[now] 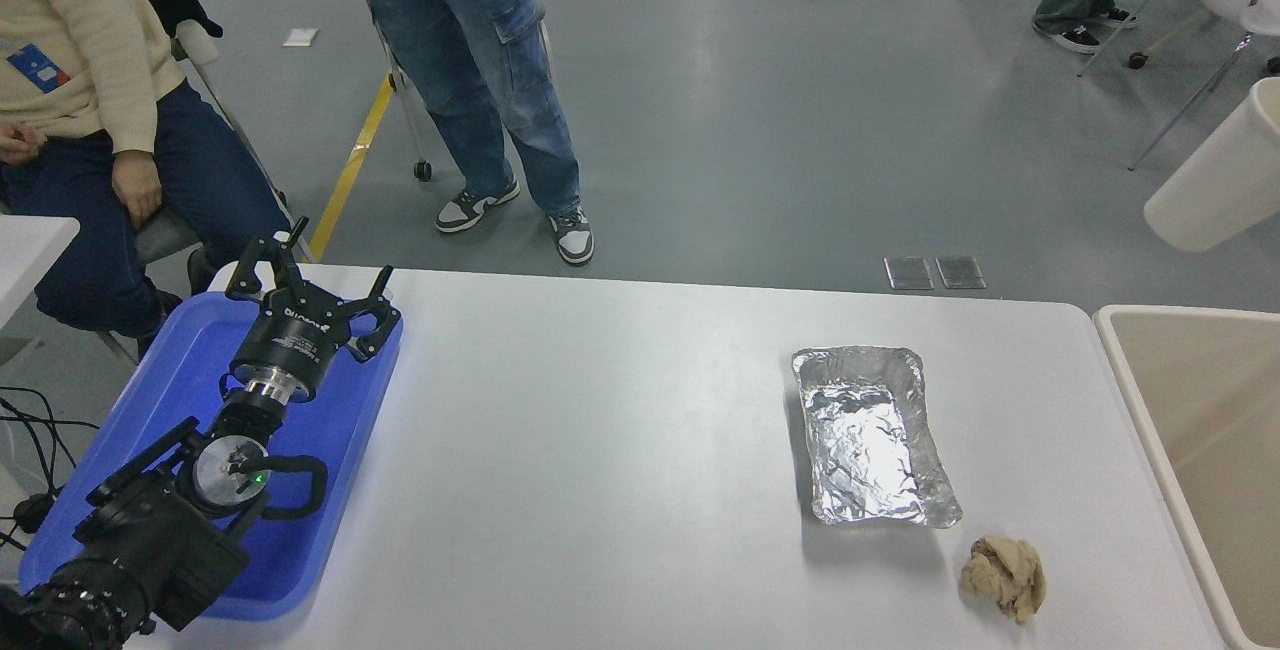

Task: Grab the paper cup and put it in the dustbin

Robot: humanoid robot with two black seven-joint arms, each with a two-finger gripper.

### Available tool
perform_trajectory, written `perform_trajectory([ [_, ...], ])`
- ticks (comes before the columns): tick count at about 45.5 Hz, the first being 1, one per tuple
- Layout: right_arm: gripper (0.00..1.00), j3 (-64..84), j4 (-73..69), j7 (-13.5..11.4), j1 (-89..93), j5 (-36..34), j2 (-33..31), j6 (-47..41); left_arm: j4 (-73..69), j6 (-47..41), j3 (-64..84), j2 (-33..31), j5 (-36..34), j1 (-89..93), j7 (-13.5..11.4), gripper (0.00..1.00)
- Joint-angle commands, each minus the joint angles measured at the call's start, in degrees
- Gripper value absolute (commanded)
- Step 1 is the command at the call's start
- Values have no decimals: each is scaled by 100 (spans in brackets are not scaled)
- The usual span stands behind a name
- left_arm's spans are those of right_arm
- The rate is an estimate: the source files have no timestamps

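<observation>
Cream paper cup (1218, 176) aloft, tilted, base lower-left | right hand unseen | left hand (312, 282) open

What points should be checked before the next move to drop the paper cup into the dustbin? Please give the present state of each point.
1. Paper cup off the table and in the air at the right edge: ok.
2. Right gripper holding the cup: cannot tell, the gripper is out of view.
3. Cup directly over the dustbin: cannot tell from this one view; it appears beyond the bin's far rim.
4. Dustbin opening free to receive the cup: ok for the visible part.
5. Left gripper parked over the blue tray, away from the path: ok.
6. Foil tray and paper wad away from the bin: ok.
</observation>
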State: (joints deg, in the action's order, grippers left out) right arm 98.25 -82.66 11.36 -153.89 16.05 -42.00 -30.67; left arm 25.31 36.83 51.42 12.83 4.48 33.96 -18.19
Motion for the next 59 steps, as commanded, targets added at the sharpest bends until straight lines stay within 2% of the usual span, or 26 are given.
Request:
perform_trajectory([
  [1,0,124,-22,-2,-177,4,-124,-36,0,0,0,0,0,-3,0,100],
  [18,0,950,197,-2,-185,56,-308,35,0,0,0,0,0,-3,0,100],
  [39,0,1285,1111,-11,16,372,-1486,114,0,0,0,0,0,-3,0,100],
  [48,0,662,1875,-19,973,399,-1750,193,0,0,0,0,-9,-3,0,100],
  [59,0,-1297,3246,-19,3591,346,-1996,193,0,0,0,0,0,-3,0,100],
])
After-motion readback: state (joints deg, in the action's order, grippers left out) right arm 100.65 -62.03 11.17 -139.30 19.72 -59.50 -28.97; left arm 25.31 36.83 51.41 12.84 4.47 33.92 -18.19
